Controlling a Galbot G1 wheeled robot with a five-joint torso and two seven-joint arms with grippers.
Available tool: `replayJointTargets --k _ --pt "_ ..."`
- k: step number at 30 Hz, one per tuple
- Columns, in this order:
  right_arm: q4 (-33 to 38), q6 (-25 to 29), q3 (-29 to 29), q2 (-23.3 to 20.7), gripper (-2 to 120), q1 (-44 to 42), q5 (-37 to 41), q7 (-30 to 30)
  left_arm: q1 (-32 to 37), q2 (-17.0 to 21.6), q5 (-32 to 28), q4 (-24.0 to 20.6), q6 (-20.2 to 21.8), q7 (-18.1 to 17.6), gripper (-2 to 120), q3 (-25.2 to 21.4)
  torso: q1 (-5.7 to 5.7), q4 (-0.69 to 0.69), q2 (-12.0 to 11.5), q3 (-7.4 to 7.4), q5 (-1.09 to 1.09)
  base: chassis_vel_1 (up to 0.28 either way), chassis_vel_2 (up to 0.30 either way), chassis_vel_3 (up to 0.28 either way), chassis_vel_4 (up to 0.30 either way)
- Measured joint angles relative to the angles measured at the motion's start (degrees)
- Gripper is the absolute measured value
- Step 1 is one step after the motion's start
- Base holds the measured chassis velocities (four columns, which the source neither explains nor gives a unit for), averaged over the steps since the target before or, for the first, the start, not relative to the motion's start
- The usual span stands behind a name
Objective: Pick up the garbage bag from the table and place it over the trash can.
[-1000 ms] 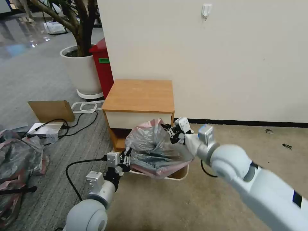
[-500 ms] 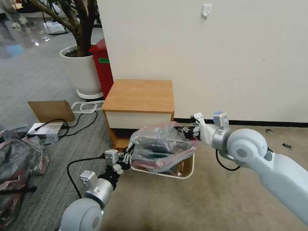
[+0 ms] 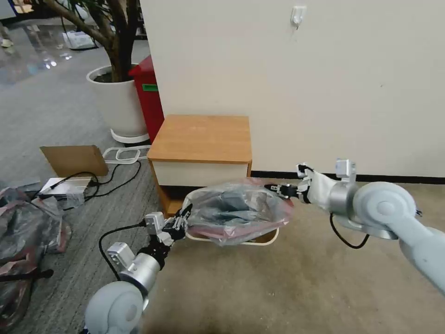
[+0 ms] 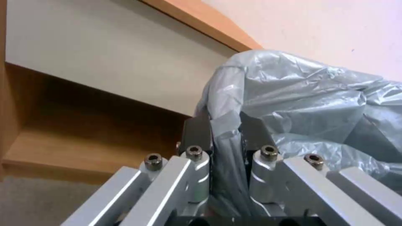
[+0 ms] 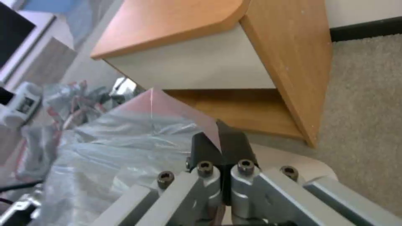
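No brand or writing can be read on anything here; the green label on the tall red bin (image 3: 149,99) behind the desk is too small to make out.

The thin, crinkly, translucent grey plastic garbage bag with a pinkish-red edge (image 3: 236,211) is stretched out between the two arms, its long axis running left to right across the front of the small nightstand desk with an orange-brown wooden top and white drawer front (image 3: 202,139). It hangs just above the small cream plastic trash can with a rolled rim (image 3: 269,238), covering most of the opening; the can's rim shows along the near and right sides beneath it.

The left pincer (image 3: 181,219) is pressed together on the bag's left end, and the left wrist view shows grey film pinched between its dark pads (image 4: 197,131). The right pincer (image 3: 276,189) is pinching the bag's right end, a pink corner of the film clamped between its fingertips (image 5: 207,150).
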Motion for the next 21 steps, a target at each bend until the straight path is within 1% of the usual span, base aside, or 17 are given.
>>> replayJointTargets --k 4,6,10,11,12,14,15,17,18,19,20,21 --pt "0.39 0.03 2.0 0.07 0 -1.53 1.56 -0.05 -0.13 -0.16 -1.41 0.01 0.55 -0.22 9 -0.13 0.0 0.0 0.0 0.0 0.0 0.0 0.0 0.0 0.0" --pt "0.94 0.07 5.21 0.55 0 -4.32 3.52 -0.21 -0.42 -0.2 -3.81 0.01 1.04 -1.03 9 -0.27 0.0 -0.01 0.0 0.0 0.0 0.0 0.0 0.0 0.0" --pt "1.47 0.1 7.37 1.18 0 -6.26 4.99 -0.43 -0.83 -0.19 -4.43 0.04 1.23 -1.4 9 -0.31 0.0 -0.01 0.0 0.0 0.0 0.0 0.0 0.0 0.0" --pt "2.09 0.17 8.73 1.74 0 -7.25 6.79 -0.44 -1.13 -0.16 -4.46 0.16 1.34 -1.53 9 -0.32 0.0 -0.01 0.0 0.0 0.01 0.0 0.0 0.0 0.0" --pt "2.79 0.23 9.8 2.14 7 -8.01 8.25 -0.42 -1.3 -0.09 -4.46 0.27 1.42 -1.6 9 -0.27 0.0 -0.01 0.0 0.0 0.01 0.0 0.0 0.0 0.0" --pt "3.99 0.31 11.54 2.49 15 -9.33 11.02 -0.09 -1.54 0.0 -4.46 0.52 1.62 -1.62 9 0.01 0.0 0.0 0.0 0.0 0.0 0.0 0.0 0.0 0.0" --pt "3.99 0.31 11.54 2.49 15 -9.33 11.02 -0.09 -1.54 0.0 -4.46 0.52 1.62 -1.62 9 0.01 0.0 0.0 0.0 0.0 0.0 0.0 0.0 0.0 0.0" --pt "4.72 0.5 12.77 2.71 24 -10.45 13.9 0.82 -1.69 0.01 -4.44 0.81 1.7 -1.64 9 0.22 0.0 0.0 0.0 0.0 0.0 0.0 0.0 0.0 0.0" --pt "5.11 0.7 14.05 3.02 30 -11.45 16.82 1.98 -1.76 0.05 -4.39 1.05 1.73 -1.66 9 0.37 0.0 0.0 0.0 0.0 0.0 0.0 0.0 0.0 0.0" --pt "5.23 0.86 14.8 3.23 35 -12.07 18.02 2.52 -1.82 0.12 -4.35 1.21 1.74 -1.66 9 0.46 0.0 0.0 0.0 0.0 0.0 0.0 0.0 0.0 0.0" --pt "5.23 0.86 14.8 3.23 35 -12.07 18.02 2.52 -1.82 0.12 -4.35 1.21 1.74 -1.66 9 0.46 0.0 0.0 0.0 0.0 0.0 0.0 0.0 0.0 0.0" --pt "5.24 0.97 15.51 3.38 38 -12.71 18.71 2.8 -1.85 0.19 -4.32 1.31 1.75 -1.66 9 0.5 0.0 0.0 0.0 0.0 0.0 0.0 0.0 0.0 0.0"
